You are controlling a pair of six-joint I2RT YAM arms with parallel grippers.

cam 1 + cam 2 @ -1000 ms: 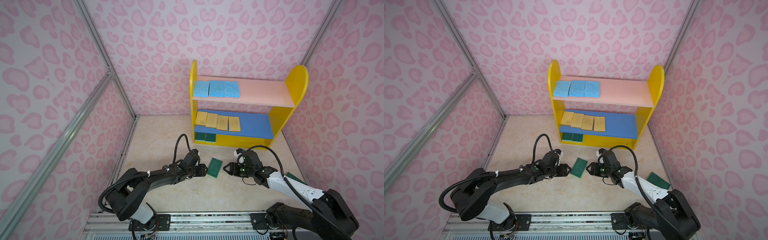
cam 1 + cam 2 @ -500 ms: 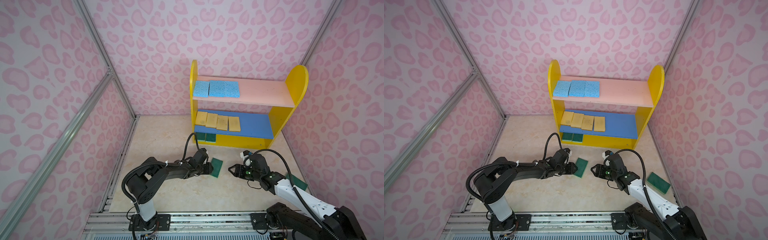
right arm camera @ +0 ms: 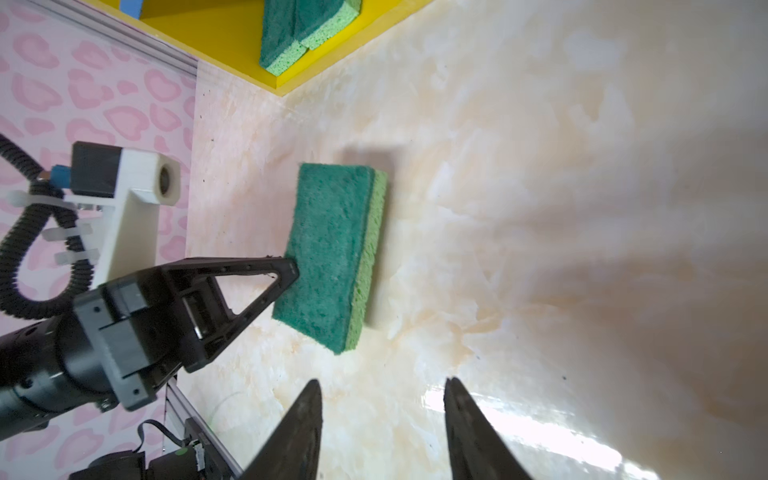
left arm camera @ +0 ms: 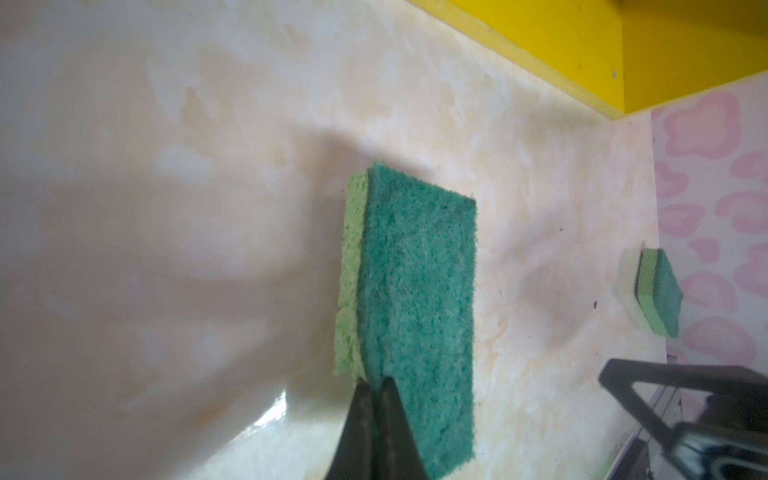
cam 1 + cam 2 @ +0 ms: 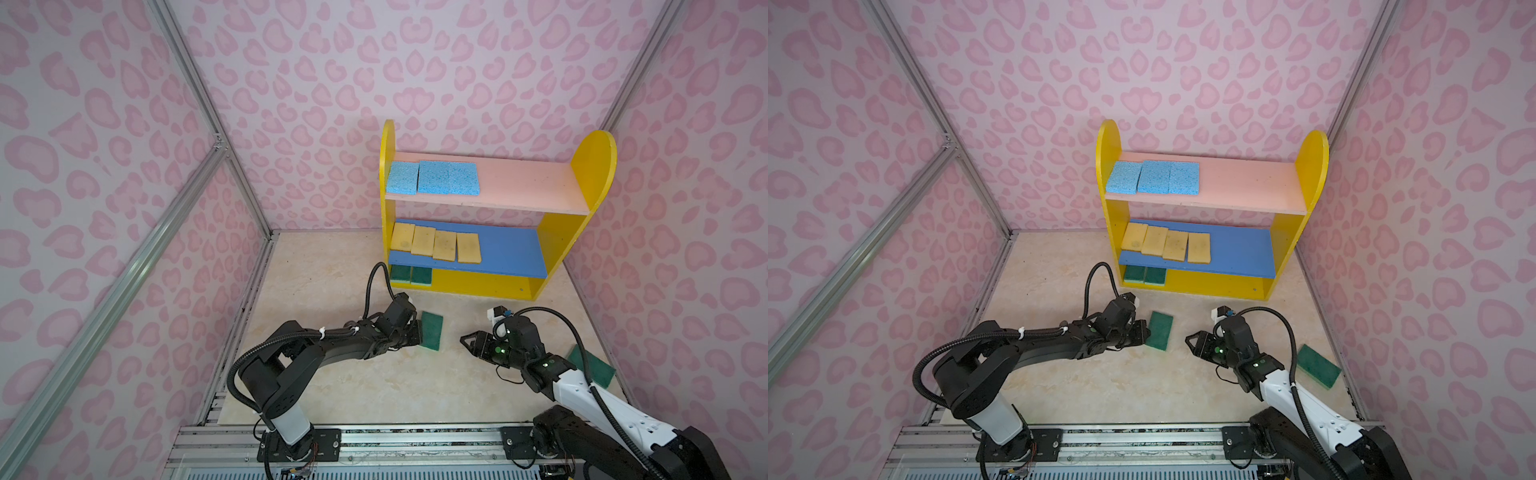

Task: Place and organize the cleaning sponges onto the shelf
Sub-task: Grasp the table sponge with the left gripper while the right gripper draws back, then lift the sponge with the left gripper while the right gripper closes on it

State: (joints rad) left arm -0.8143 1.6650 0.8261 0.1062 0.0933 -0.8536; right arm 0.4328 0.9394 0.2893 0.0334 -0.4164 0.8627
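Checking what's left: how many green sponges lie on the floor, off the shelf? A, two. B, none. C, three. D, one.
A: one green sponge lies by the left gripper, a second green sponge beside the right arm; the rest sit on the shelf.

In both top views the blue board (image 5: 507,253) of the shelf (image 5: 594,166) hides the rear parts of two green sponges (image 5: 410,275); in a top view the right arm (image 5: 573,384) covers part of the green sponge (image 5: 601,370) near the worktop's (image 5: 332,395) right edge. Left wrist view: left gripper (image 4: 376,384) cut off at its finger bases
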